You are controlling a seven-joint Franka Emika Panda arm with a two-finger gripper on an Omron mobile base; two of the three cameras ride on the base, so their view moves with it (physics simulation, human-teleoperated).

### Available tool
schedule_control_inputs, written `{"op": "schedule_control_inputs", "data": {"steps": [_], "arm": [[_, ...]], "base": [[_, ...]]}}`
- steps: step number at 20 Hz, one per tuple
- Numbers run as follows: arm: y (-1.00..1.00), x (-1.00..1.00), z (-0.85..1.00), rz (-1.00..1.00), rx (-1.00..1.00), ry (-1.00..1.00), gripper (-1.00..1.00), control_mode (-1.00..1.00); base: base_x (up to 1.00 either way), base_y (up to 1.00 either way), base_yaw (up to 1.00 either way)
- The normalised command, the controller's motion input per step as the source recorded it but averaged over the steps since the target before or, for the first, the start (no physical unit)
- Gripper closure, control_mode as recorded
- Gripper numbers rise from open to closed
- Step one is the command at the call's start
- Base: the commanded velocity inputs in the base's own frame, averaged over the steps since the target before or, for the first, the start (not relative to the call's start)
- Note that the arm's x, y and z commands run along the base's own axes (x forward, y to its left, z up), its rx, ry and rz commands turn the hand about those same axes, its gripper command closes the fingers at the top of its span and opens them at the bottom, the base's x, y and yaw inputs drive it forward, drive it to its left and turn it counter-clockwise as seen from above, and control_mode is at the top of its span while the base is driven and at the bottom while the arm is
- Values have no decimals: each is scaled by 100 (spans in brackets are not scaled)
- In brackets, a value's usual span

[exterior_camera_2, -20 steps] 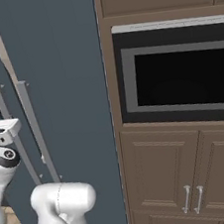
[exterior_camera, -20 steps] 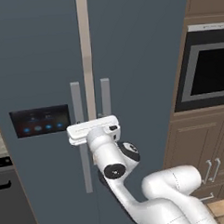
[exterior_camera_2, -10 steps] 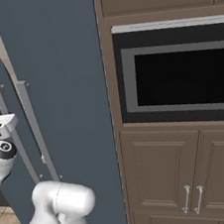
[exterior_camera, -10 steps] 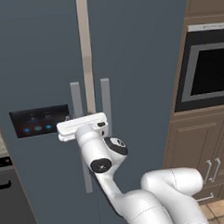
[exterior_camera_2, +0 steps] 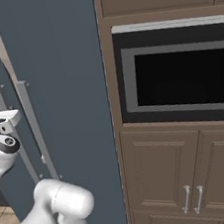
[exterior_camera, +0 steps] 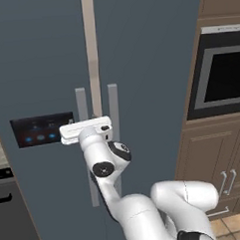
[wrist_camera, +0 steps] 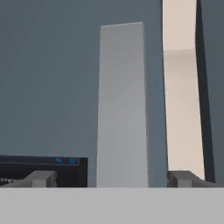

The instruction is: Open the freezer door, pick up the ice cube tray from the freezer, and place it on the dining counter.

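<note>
pincer [wrist_camera: 111, 178] tips cropped, freezer door [exterior_camera: 39, 71] hides interior

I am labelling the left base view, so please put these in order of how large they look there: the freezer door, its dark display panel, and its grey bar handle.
1. freezer door, by far the largest.
2. dark display panel.
3. grey bar handle, partly hidden by the arm, so its rank against the panel is unsure.

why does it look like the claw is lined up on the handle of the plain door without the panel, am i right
Not right. The claw is lined up on the handle of the freezer door, the one with the display panel. The hand view shows the panel beside that handle.
</note>
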Motion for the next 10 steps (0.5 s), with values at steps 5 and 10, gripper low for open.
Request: {"op": "schedule_control_inputs", "data": {"steps": [5,10], "arm": [[0,34,0,-1,0,0,-100,-100],[6,20,0,-1,0,0,-100,-100]], "base": [[0,0,0],[0,0,0]]}}
